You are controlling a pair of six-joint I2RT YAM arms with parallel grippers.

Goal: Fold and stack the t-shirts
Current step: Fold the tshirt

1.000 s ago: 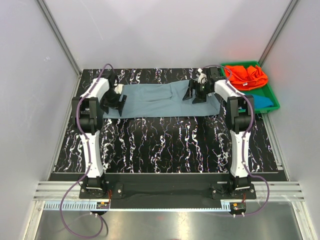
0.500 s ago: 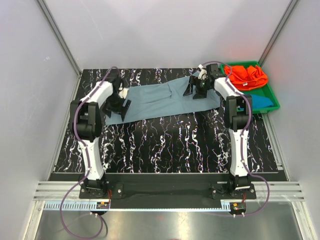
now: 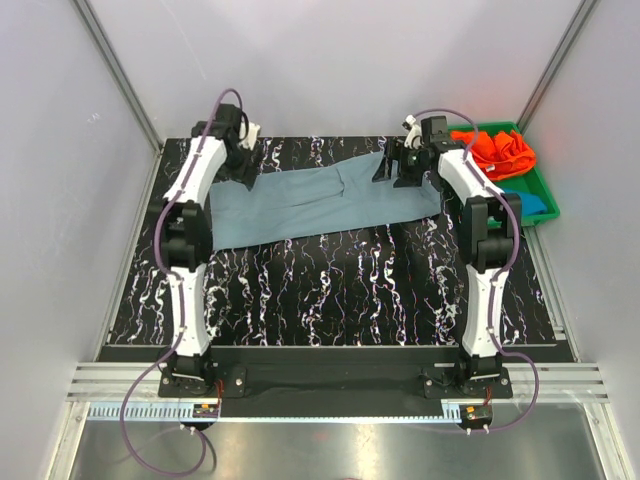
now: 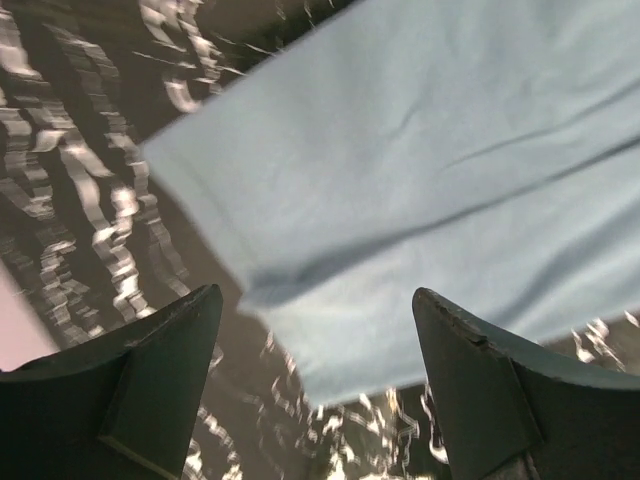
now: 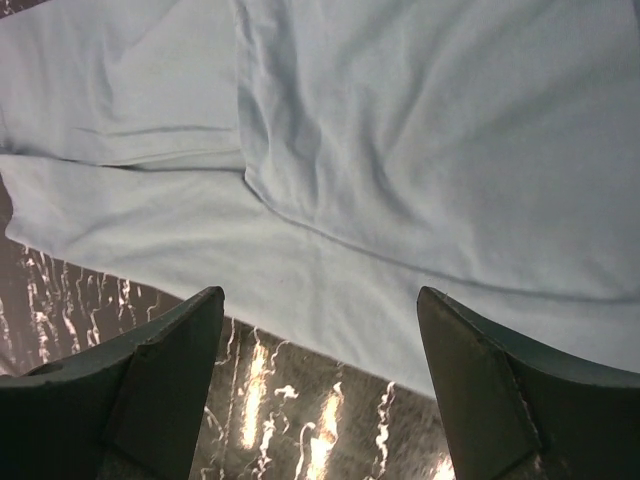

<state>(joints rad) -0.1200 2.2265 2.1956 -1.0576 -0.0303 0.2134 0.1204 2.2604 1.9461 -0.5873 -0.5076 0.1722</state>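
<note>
Lying on the desk (image 3: 330, 290), the grey-blue t-shirt (image 3: 320, 200) has the left tool (image 4: 315, 300) and right tool (image 5: 320, 295) above its ends, both spread apart, empty; the orange t-shirt (image 3: 495, 148) sits in the green tray (image 3: 545, 212).

Spread t-shirt (image 3: 320, 200) is laid flat across the far half of the table (image 3: 330, 290), stretched left to right. Tray (image 3: 480, 127) is set at the table's far right corner, just right of it. In the tray, one t-shirt (image 3: 495, 148) is piled at the far end; another t-shirt (image 3: 528, 203) is lodged before it, at the near end. Left gripper (image 3: 244, 163) is held over the spread t-shirt's far left corner, right gripper (image 3: 395, 172) over its far right part.
</note>
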